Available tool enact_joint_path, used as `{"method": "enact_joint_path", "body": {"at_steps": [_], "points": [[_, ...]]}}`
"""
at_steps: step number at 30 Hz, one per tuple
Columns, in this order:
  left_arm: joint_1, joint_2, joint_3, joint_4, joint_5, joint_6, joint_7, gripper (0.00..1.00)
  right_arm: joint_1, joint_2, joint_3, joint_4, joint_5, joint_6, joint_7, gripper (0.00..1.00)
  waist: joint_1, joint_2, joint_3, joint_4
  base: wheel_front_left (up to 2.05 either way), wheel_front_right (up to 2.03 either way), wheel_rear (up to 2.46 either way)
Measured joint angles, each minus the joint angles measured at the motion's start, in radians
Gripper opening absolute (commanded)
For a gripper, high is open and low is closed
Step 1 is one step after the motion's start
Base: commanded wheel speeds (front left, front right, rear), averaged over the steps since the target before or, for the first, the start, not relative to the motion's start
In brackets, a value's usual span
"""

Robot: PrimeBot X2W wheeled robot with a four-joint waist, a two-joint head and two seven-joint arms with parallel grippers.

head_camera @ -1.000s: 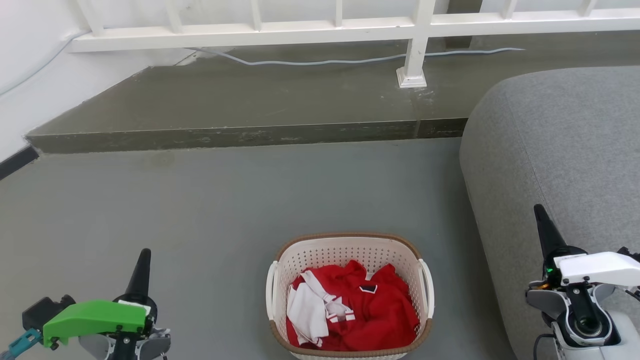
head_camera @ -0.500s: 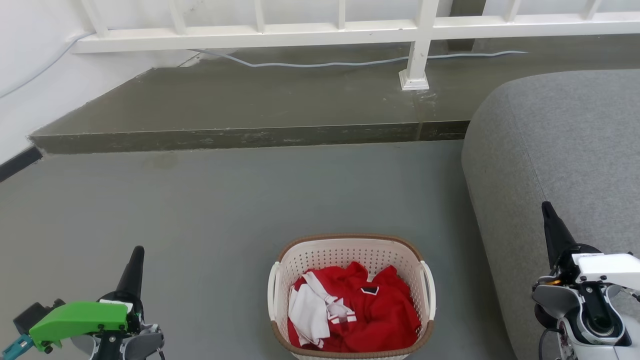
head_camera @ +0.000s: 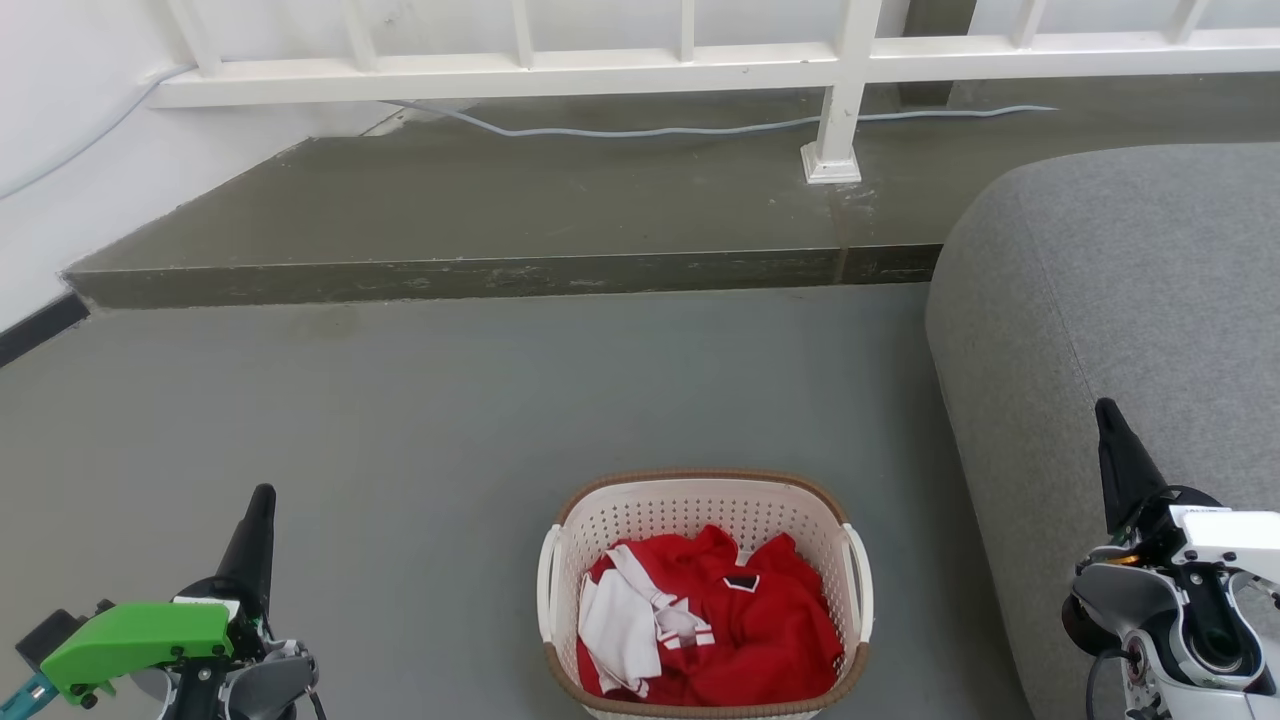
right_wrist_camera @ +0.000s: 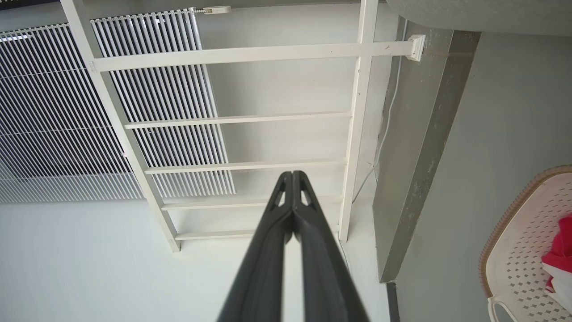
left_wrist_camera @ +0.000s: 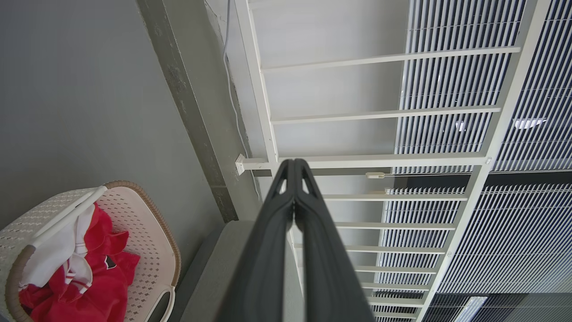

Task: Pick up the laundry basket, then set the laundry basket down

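laundry basket (head_camera: 690, 512) looks light, stiff plastic — take it by the white loop handles (head_camera: 862, 585); left tool (left_wrist_camera: 293, 166) and right tool (right_wrist_camera: 292, 175) are both closed, empty.

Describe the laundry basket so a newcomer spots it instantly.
Find the grey upholstered sofa on the right; left of it, on the grey floor, stands the cream perforated plastic laundry basket. Its brown woven-look rim, white loop handles and red-and-white clothing set it apart.

floor (head_camera: 450, 420): grey | step (head_camera: 500, 270): dark, raised | railing (head_camera: 600, 65): white | sofa (head_camera: 1130, 300): grey, right | wall (head_camera: 60, 130): white
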Motion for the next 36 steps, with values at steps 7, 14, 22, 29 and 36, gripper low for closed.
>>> {"method": "enact_joint_path", "body": {"at_steps": [7,14,22,29,36], "points": [[0.0,0.0,0.0,0.0,0.0,0.0,0.0,0.0,0.0,0.0,0.0,0.0,0.0,0.0,0.0,0.0,0.0,0.0,0.0,0.0,0.0,0.0,0.0],[0.0,0.0,0.001,0.0,0.0,0.0,0.0,0.0,0.0,0.0,0.0,-0.001,0.0,0.0,0.0,0.0,0.0,0.0,0.0,0.0,0.0,0.0,0.0],[0.0,0.0,0.001,0.0,0.0,0.0,0.0,0.0,0.0,0.0,0.0,-0.001,0.0,0.0,0.0,0.0,0.0,0.0,0.0,0.0,0.0,0.0,0.0],[0.0,0.0,0.001,0.0,0.0,0.0,0.0,0.0,0.0,0.0,0.0,-0.001,0.0,0.0,0.0,0.0,0.0,0.0,0.0,0.0,0.0,0.0,0.0],[0.0,0.0,0.001,0.0,0.0,0.0,0.0,0.0,0.0,0.0,0.0,-0.001,0.0,0.0,0.0,0.0,0.0,0.0,0.0,0.0,0.0,0.0,0.0]]}}
